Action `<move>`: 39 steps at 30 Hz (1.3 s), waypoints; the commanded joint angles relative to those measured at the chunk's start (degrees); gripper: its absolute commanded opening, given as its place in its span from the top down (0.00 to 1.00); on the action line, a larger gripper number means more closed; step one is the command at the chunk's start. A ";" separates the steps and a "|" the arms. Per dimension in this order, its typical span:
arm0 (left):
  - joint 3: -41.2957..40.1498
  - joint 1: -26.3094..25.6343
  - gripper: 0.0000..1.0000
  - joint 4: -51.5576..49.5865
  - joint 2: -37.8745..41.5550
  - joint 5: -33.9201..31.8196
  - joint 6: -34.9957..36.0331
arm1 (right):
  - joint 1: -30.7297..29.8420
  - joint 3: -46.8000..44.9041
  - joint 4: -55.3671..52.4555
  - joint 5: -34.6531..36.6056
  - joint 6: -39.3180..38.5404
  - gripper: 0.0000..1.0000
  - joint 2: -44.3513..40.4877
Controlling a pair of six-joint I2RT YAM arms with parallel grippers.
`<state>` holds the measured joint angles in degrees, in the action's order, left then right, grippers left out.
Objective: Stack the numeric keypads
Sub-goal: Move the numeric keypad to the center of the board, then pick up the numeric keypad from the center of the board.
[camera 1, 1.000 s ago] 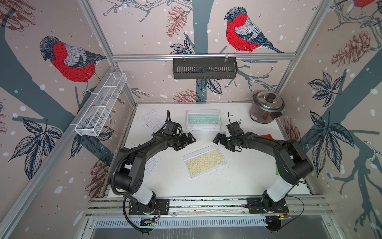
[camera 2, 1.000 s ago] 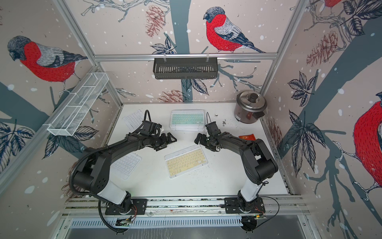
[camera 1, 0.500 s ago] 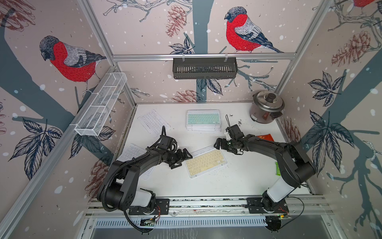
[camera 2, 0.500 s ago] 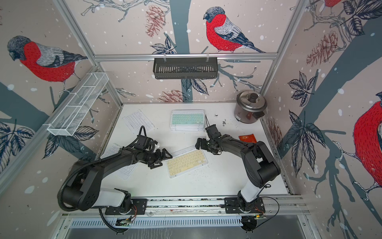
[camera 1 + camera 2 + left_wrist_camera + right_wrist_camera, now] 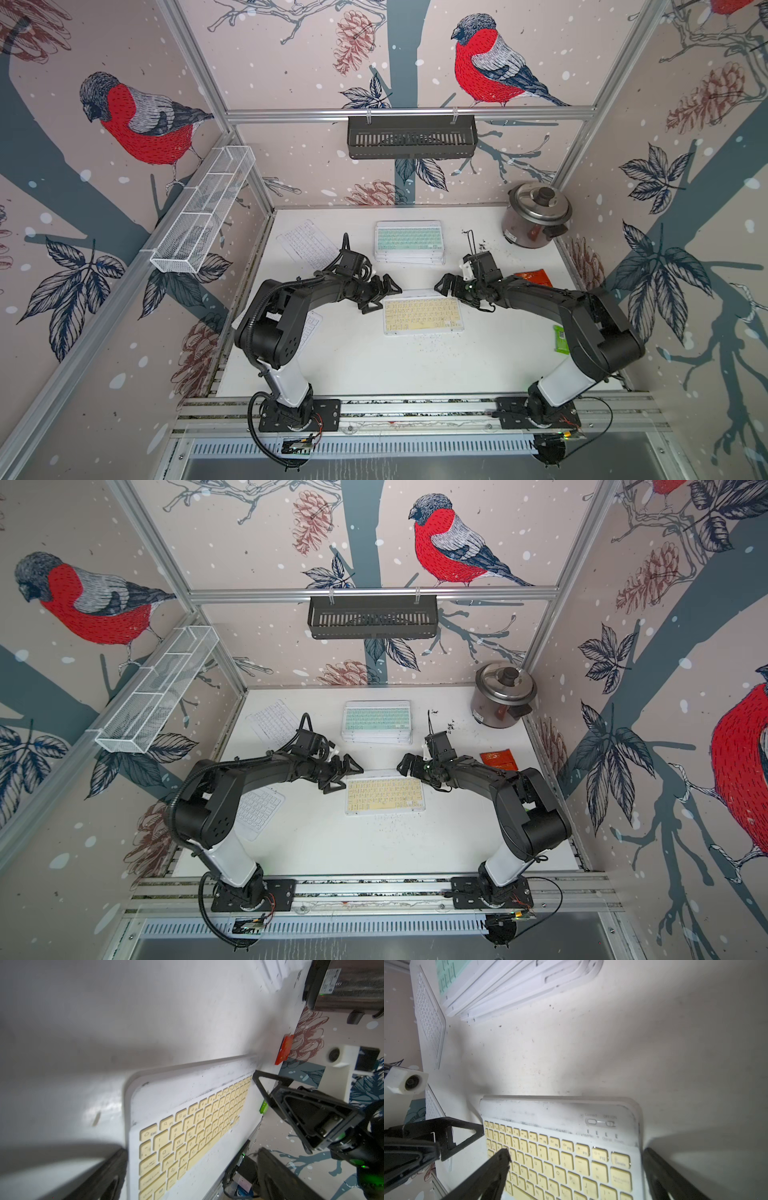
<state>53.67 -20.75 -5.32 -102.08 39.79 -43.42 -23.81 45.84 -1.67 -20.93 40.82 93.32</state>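
Lying flat mid-table (image 5: 353, 365), the thin white-framed keypad with yellow keys (image 5: 423, 316) sits between the black left gripper (image 5: 383, 296) and black right gripper (image 5: 448, 286). Both have jaws spread wide (gripping nothing). The mint-topped stack of white keypads (image 5: 409, 243) rests apart, behind.

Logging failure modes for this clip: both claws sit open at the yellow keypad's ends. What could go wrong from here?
1. The yellow keypad lies flat and thin; the left claw or right claw may shove it instead of gripping an edge.
2. The mint-topped stack is already staggered; adding another keypad could slide it askew.
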 commanded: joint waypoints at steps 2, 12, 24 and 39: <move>5.58 0.40 0.04 -0.91 -4.35 -2.72 1.19 | -0.05 1.87 0.24 -6.83 2.81 0.00 1.75; 7.69 1.85 0.04 -3.99 -5.16 -4.22 3.09 | 5.83 4.43 -1.20 -7.44 -2.02 0.00 3.95; 6.90 1.97 0.04 -3.91 -6.19 -4.33 3.78 | 7.65 -3.41 11.33 -15.25 0.12 0.00 4.38; 7.16 2.01 0.04 -4.26 -6.91 -4.63 4.30 | 10.78 -8.31 21.68 -19.12 3.37 0.00 5.09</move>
<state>61.25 -18.74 -5.26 -108.12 37.76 -40.01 -13.30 38.11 21.56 -39.64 42.83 97.41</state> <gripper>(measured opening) 0.964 0.996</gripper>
